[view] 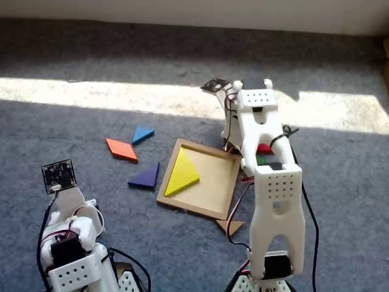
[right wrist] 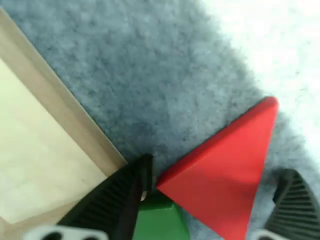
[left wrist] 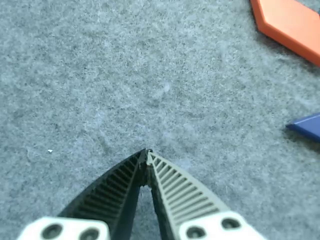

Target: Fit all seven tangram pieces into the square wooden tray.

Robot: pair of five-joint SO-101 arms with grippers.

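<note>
The square wooden tray (view: 226, 163) lies on the carpet with a yellow triangle (view: 179, 173) in its left half. An orange parallelogram (view: 121, 149), a light blue triangle (view: 142, 134) and a dark blue triangle (view: 144, 177) lie left of the tray. A tan triangle (view: 230, 226) sits by its near right corner. My right gripper (right wrist: 216, 169) is open, straddling a red triangle (right wrist: 235, 145) just beyond the tray's corner (right wrist: 65, 115); a green piece (right wrist: 161, 221) lies against the red one. My left gripper (left wrist: 147, 152) is shut and holds nothing, over bare carpet short of the orange parallelogram (left wrist: 290, 22).
The right arm (view: 276, 194) stretches along the tray's right side and hides most of the red piece (view: 264, 148) and green piece (view: 264, 159). The left arm (view: 70, 246) sits at the near left. A sunlit band crosses the carpet behind the tray.
</note>
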